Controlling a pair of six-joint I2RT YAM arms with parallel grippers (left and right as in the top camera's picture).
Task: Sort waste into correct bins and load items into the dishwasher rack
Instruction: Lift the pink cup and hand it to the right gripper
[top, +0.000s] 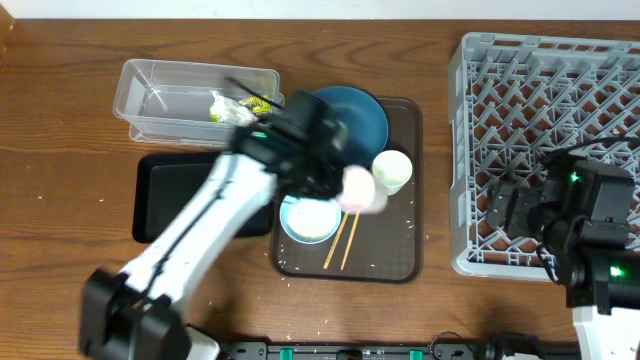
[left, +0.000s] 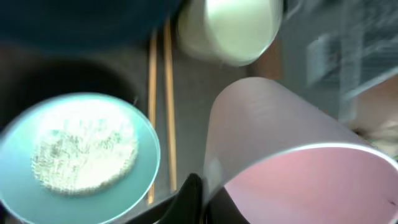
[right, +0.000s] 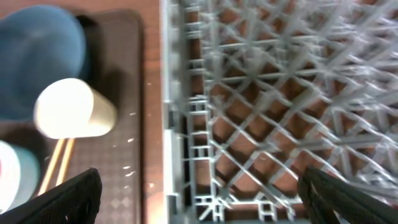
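The left gripper (top: 338, 178) appears closed on the pink cup (left: 280, 124), pinching its wall at the rim. One dark finger shows at the cup's lip in the left wrist view, and the cup hangs on its side over the brown serving tray (top: 400, 250), between the white bowl (top: 308, 220) and the cream cup (top: 392, 170). The pink cup looks like thin, light plastic: stiff enough for a rim pinch and unlikely to break, but smooth, so it could swivel in the grip. A hold deep over the lip seems safest. The right gripper (right: 214, 199) hovers with its fingers spread wide and nothing between them, over the near edge of the grey dishwasher rack (top: 462, 150), which has nothing in it that I can see. There are two cups, one pink and one cream. The cream cup stands upright on the tray, beside one round blue dish (top: 360, 115). The one bowl holds loose rice grains (left: 84, 146), and two wooden chopsticks (top: 342, 242) lie side by side just right of it. There are two bins — a clear plastic tub (top: 150, 85), with one yellow-green snack wrapper (top: 232, 108) inside, and a shallow black tray (top: 170, 200) beside it. I cannot make out a tissue.
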